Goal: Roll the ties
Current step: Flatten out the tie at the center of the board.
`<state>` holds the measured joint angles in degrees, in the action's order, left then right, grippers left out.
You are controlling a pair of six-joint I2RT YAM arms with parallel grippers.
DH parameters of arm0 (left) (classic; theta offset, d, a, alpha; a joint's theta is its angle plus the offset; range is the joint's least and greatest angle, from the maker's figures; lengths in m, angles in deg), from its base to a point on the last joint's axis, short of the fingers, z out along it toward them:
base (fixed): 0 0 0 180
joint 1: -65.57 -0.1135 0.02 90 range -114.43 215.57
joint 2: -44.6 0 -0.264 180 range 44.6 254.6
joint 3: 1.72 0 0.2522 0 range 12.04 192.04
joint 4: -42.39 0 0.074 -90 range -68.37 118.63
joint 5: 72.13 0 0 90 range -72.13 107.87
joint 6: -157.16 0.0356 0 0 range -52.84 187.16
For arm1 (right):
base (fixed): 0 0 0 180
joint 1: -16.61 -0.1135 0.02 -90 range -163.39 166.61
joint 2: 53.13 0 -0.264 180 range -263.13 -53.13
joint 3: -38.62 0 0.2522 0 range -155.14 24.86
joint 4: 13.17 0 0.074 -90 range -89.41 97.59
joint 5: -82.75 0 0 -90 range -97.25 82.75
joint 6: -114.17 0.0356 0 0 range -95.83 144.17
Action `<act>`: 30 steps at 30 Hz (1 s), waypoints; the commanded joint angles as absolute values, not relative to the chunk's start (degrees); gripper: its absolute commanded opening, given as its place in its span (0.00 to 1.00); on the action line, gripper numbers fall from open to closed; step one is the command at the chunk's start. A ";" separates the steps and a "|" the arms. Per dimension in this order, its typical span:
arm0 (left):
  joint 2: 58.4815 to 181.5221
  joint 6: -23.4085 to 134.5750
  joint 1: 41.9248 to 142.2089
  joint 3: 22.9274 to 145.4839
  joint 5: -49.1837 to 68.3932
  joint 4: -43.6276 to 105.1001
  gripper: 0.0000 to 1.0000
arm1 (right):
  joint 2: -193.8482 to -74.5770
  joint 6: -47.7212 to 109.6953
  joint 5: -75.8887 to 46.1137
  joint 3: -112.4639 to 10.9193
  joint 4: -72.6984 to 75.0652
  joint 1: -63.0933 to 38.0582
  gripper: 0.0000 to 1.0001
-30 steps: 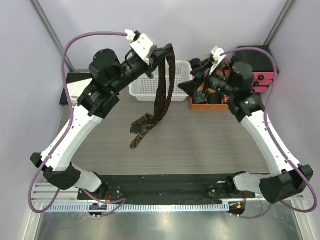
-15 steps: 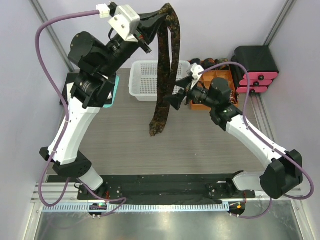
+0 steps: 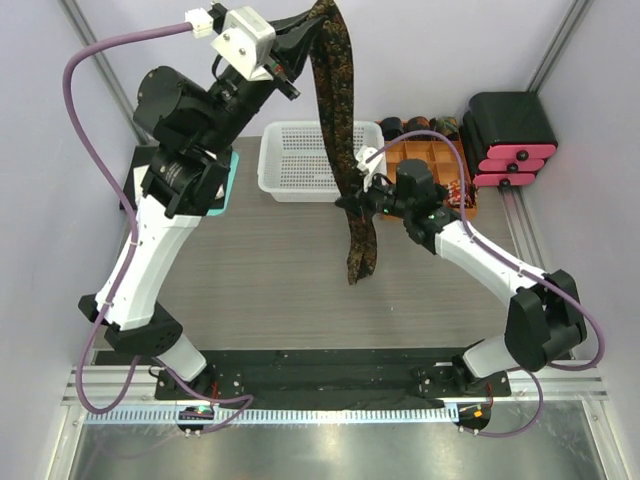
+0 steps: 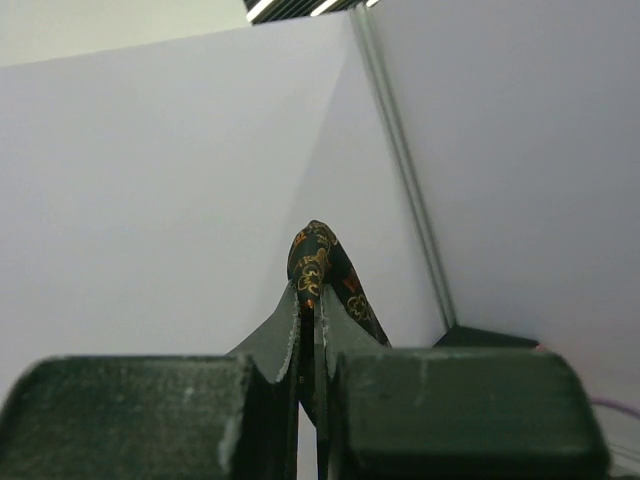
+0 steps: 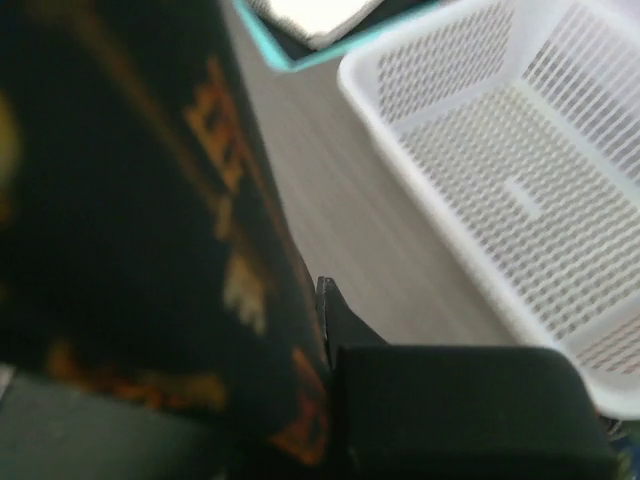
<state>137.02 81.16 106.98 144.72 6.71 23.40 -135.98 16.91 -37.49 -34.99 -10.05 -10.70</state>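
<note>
Top external view: the left pincer (image 3: 306,32), raised high, is clamped tight on the fold of the brown-gold tie (image 3: 338,110); the tie hangs beneath it. The right pincer (image 3: 352,204) grips it lower down.

Arms: two, left arm (image 3: 150,240) and right arm (image 3: 480,262)
Grippers: two, left gripper (image 3: 303,30) and right gripper (image 3: 352,203)
Ties in the air: one patterned tie (image 3: 343,120)
Baskets: one white mesh basket (image 3: 290,165)
Trays: one orange compartment tray (image 3: 432,146), one teal-edged tray (image 3: 228,185)
Dark rolls (image 3: 415,125): three (too small to name)
Drawer units: one black-and-pink drawer unit (image 3: 510,125)
Cables: two purple cables (image 3: 90,70)
</note>
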 commanded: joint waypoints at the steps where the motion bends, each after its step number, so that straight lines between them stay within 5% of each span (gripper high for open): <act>1: 130.58 87.45 107.05 135.14 17.33 27.66 0.00 | -130.92 -1.62 -41.44 -45.61 23.72 -6.70 0.01; 9: 108.25 80.27 106.96 94.43 29.02 25.03 0.00 | -129.50 -39.96 -37.76 -59.51 85.07 3.51 0.01; 15: 97.43 70.87 99.60 74.28 30.27 15.23 0.00 | -138.18 -45.61 -34.40 -58.19 86.90 2.47 0.01; 19: 91.82 72.16 91.42 61.48 25.53 11.67 0.00 | -157.74 -43.51 -35.28 -64.94 86.90 -4.38 0.08; 24: 83.89 79.01 81.58 46.88 18.93 11.49 0.02 | -170.36 -39.91 -36.25 -74.87 86.98 -12.12 0.35; 25: 82.06 81.81 80.26 45.36 18.83 11.06 0.18 | -171.33 -39.12 -35.82 -75.76 86.90 -11.96 0.42; 26: 81.60 82.80 77.55 44.30 18.48 10.18 0.29 | -172.04 -38.15 -35.55 -76.38 87.07 -11.35 0.62; 28: 81.25 84.21 72.81 43.68 15.17 6.68 0.65 | -171.18 -35.60 -35.28 -76.74 86.90 -7.94 0.73; 30: 82.38 84.21 69.36 44.98 12.60 4.65 0.74 | -168.02 -34.28 -35.20 -75.69 86.90 -4.68 0.78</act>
